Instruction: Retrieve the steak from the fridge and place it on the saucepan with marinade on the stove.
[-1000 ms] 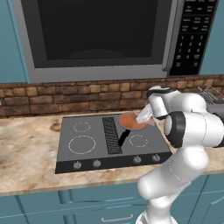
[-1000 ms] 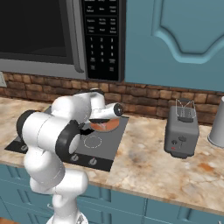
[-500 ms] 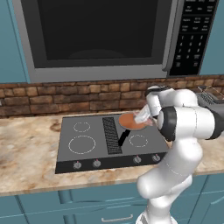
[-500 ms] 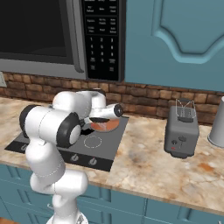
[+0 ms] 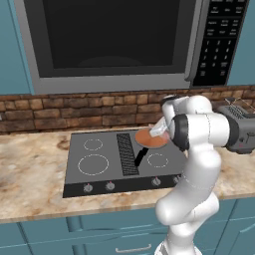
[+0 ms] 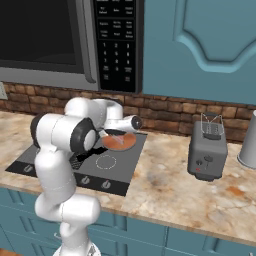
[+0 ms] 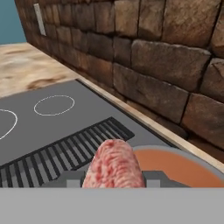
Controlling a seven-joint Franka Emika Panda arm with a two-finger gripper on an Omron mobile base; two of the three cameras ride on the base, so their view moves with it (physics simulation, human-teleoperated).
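Since a second ago we see the forearm swing in closer over the stove, the elbow folding up, while the saucepan stays put and the base views hold steady. Nearest the hand camera, the steak (image 7: 114, 165) sits pinched in the end effector (image 7: 114, 180), which is closed tight on it; the meat sticks out ahead of the fingertips. Just beyond it we see the saucepan (image 7: 183, 168) with its copper inside, right under and ahead of the meat, and the centre grille (image 7: 65, 151) beside it. Farther out are the white ring burners on the stove (image 7: 39, 127), then the brick wall (image 7: 144, 52).

From the left base view the saucepan (image 5: 151, 138) sits on the back right burner of the stove (image 5: 94, 167), with the wrist just above it; from the right base view the saucepan (image 6: 119, 142) shows under the end effector (image 6: 108, 133).

We judge the fetch done: steak is out and carried to the pan. Left: lower, release into the saucepan, pull away. Toaster (image 6: 207, 152) on the surface (image 6: 165, 192) is well apart.
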